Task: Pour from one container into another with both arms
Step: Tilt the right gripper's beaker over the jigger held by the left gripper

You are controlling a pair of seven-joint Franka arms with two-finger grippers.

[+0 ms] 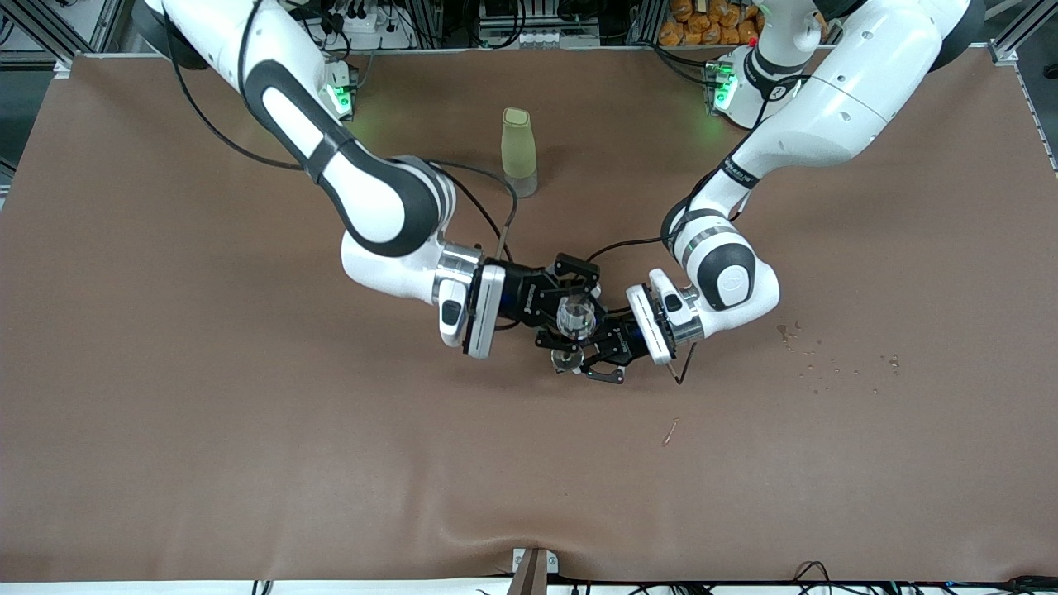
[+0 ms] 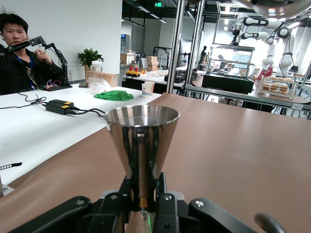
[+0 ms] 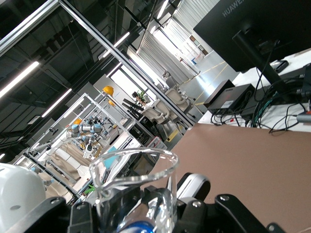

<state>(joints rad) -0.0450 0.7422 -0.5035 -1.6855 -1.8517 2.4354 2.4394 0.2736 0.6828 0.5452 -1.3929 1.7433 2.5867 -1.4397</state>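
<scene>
My left gripper [image 1: 588, 354] is shut on the narrow stem of a shiny steel cone-shaped cup [image 1: 565, 359], which stands upright just above the table's middle. In the left wrist view the steel cup [image 2: 141, 141] rises from between my left gripper's [image 2: 142, 191] fingers. My right gripper [image 1: 560, 307] is shut on a clear glass beaker [image 1: 575, 316] with a pouring lip, held higher and close beside the steel cup. The glass beaker [image 3: 138, 179] fills the lower part of the right wrist view, in my right gripper [image 3: 146, 208]. Its glass edge [image 2: 277, 6] shows above the steel cup. I cannot tell what either holds.
A tall olive-green tumbler [image 1: 519, 153] stands on the brown table cover [image 1: 248, 430], farther from the front camera than the grippers. Small dark drops [image 1: 826, 359] dot the cover toward the left arm's end. A thin scrap [image 1: 670, 430] lies nearer the front camera.
</scene>
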